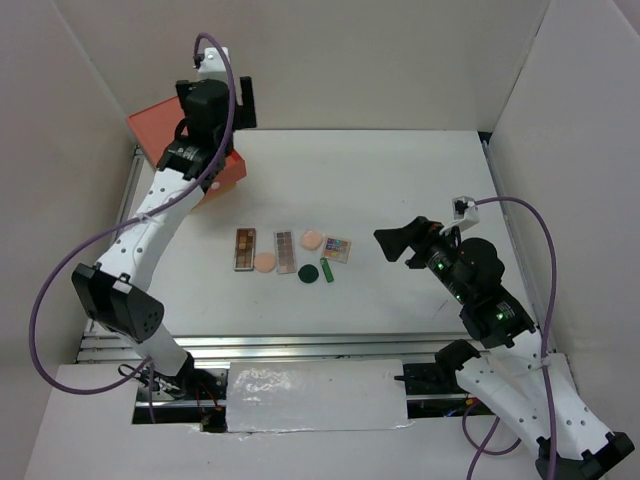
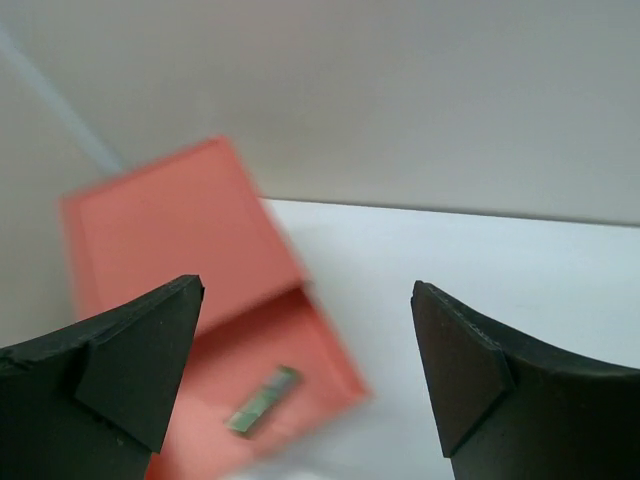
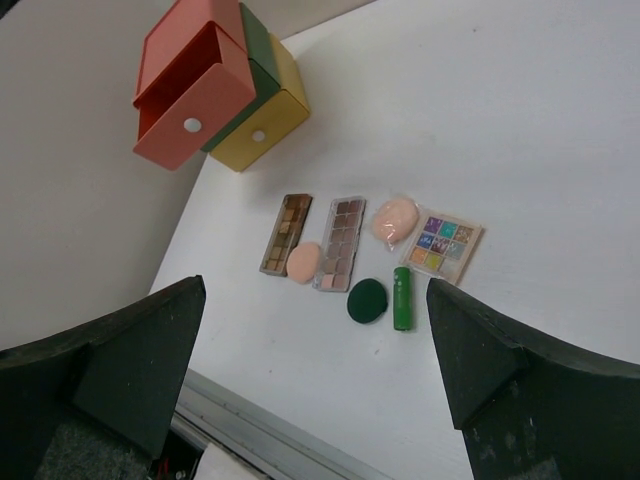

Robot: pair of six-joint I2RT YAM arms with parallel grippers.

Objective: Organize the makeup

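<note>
Makeup row (image 1: 285, 252): 9 o'clock of R gripper (image 1: 390, 248), the nearer arm; jaws wide, empty. Tube (image 1: 327, 271) axis 12–6. L gripper (image 2: 305, 290) open over drawer (image 2: 290, 340).

The white-shelled left arm (image 1: 150, 222) and the white-shelled right arm (image 1: 505, 385) are built of moulded white links joined by black cylindrical joint housings. Small dark fastener holes are seen along the left arm's links. A looped purple cable (image 1: 33, 318) is routed along each arm. Green indicator lights (image 1: 437, 267) are shown on the right arm's black housings. The matte black left gripper (image 2: 305, 340) and the matte black right gripper (image 3: 315, 340) are fitted with thick, wedge-shaped fingers (image 3: 125, 365).
</note>
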